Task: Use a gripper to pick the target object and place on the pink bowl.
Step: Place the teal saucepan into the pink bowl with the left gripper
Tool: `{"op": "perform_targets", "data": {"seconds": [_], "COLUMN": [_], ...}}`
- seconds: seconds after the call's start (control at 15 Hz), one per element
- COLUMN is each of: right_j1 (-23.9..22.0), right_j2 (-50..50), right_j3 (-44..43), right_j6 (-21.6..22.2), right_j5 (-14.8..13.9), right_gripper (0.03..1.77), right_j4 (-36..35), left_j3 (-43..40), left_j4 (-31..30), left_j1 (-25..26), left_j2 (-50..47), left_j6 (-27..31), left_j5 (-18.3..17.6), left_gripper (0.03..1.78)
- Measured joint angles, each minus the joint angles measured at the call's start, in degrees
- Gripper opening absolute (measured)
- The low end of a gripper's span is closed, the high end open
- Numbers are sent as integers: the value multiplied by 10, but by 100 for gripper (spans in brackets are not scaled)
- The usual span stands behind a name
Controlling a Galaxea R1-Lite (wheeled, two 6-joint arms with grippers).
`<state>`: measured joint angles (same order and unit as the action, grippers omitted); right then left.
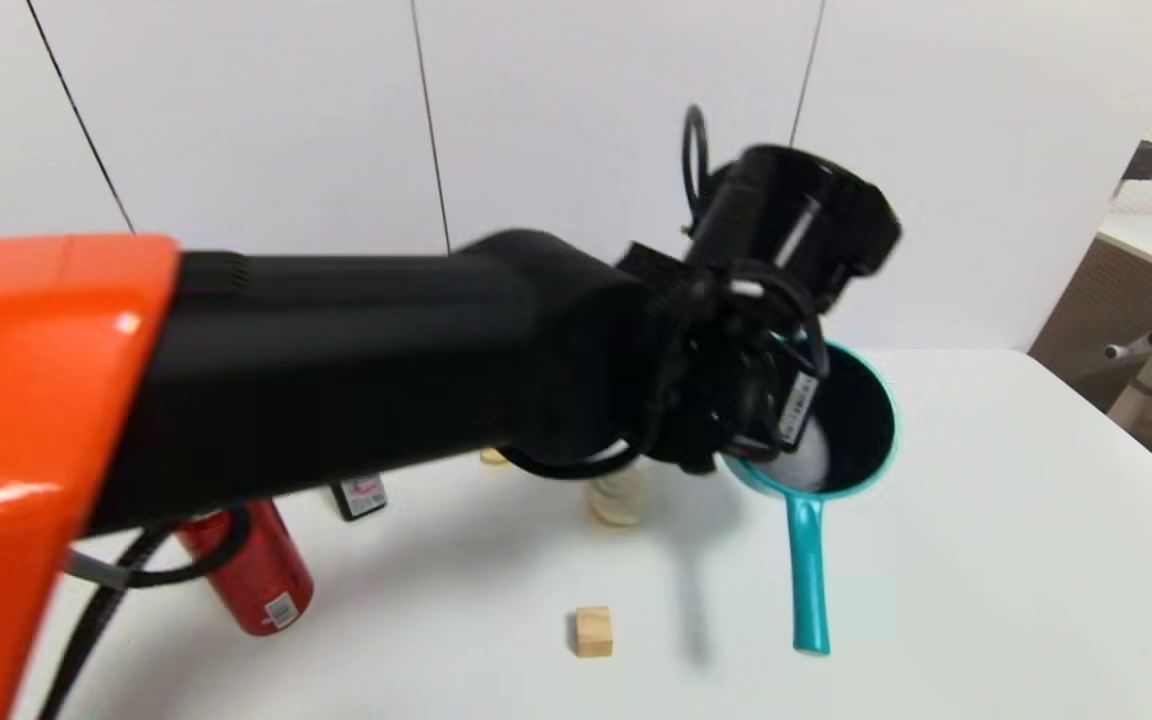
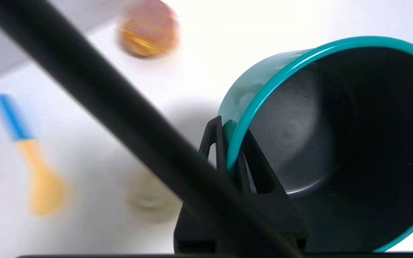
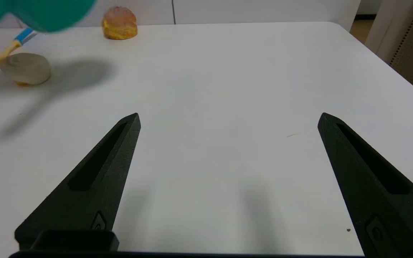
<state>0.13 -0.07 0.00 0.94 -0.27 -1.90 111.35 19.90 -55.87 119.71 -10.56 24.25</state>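
Pinched on the rim of the teal saucepan (image 2: 321, 143), the left gripper (image 2: 233, 150) has one finger (image 2: 215, 143) outside the wall and one inside against the dark lining. From the head camera the saucepan (image 1: 841, 425) hangs above the table, tipped so its mouth faces up and toward the robot, just beyond the gripper (image 1: 736, 440). Its long straight handle (image 1: 808, 575) runs down and back toward the robot, away from the jaws.

Below the jaws the white table (image 1: 986, 520) lies bare toward its right edge. On the arm's side of the jaws sit a cream swirl-shaped piece (image 1: 619, 495), a wooden block (image 1: 593, 631) and a red can (image 1: 251, 575). The left wrist camera also shows a blue-handled yellow spoon (image 2: 31, 157) and a round bun (image 2: 148, 28) beyond the jaws.

The right gripper (image 3: 228, 122) hovers low over the bare tabletop, its fingers (image 3: 95, 179) spread wide, with nothing between them.
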Motion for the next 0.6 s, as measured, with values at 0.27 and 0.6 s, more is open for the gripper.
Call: {"op": "perform_targets", "data": {"seconds": [0.27, 0.6], "right_j1": [0, 0], "right_j2": [0, 0], "right_j3": [0, 0], "right_j6": [0, 0], "right_j5": [0, 0], "right_gripper": [171, 171], "right_j4": [0, 0], "left_j3": [-39, -83], "left_j4": [7, 8], "left_j1": [149, 361], "left_j2": [-85, -137], "left_j6": [68, 81], "left_j5": [-23, -80], "left_gripper": [12, 12]}}
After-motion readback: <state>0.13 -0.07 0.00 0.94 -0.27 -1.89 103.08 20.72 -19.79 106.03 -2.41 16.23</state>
